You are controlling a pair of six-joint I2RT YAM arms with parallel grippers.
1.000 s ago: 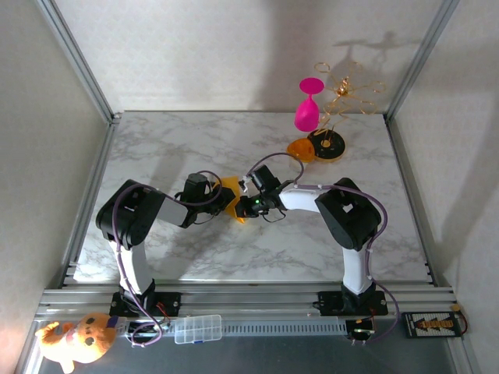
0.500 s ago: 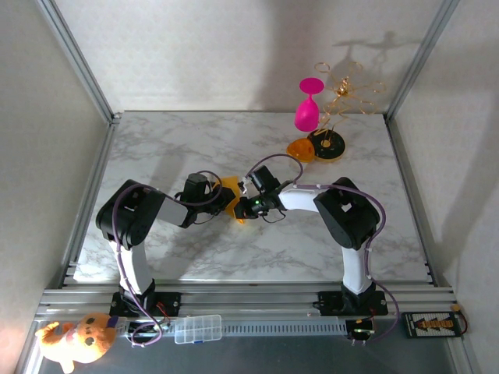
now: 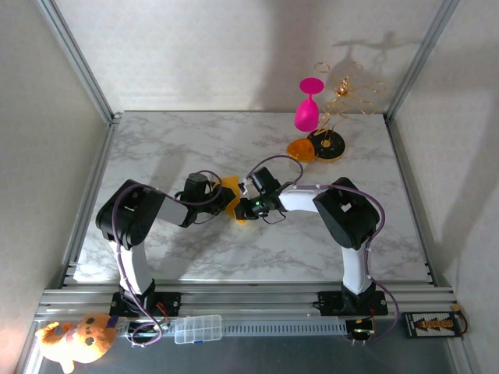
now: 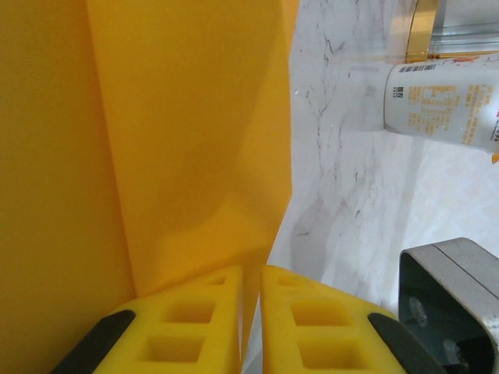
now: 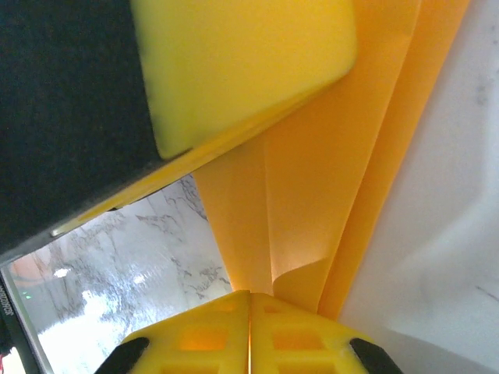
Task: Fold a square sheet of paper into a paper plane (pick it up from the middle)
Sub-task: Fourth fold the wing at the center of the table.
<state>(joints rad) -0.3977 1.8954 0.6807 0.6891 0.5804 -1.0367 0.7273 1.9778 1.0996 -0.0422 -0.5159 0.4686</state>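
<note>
Sheet of paper: we find the yellow-orange sheet of paper (image 3: 229, 189) near the middle of the marble surface (image 3: 195, 140), a touch toward 9 o'clock. It is folded into a small creased shape between the two hands. We cannot tell whether it rests on the surface or hangs just above it.
Left hand: the left hand (image 3: 221, 200) reaches in from 8 o'clock. In its wrist view its yellow fingers (image 4: 195, 319) stand nearly together, with an edge of the paper (image 4: 187, 140) running down into the slim gap. We read that as a narrow pinch on the paper.
Right hand: the right hand (image 3: 245, 206) comes in from 3 o'clock. Its fingers (image 5: 304, 335) are pressed together on a curled fold of the paper (image 5: 312, 195).
Layers: both wrist views show several overlapping layers with long straight creases.
Cup: a white printed cup (image 4: 437, 105) sits at 2 o'clock in the left wrist view, apart from the paper.
Far corner: at 1 o'clock on the surface stand a pink goblet (image 3: 309, 105), a gold wire stand (image 3: 351, 89) and an orange-and-black disc (image 3: 327, 144).
Near rail: a plush toy (image 3: 78, 339) lies at 7 o'clock, with a clear plastic box (image 3: 197, 328) beside it.
</note>
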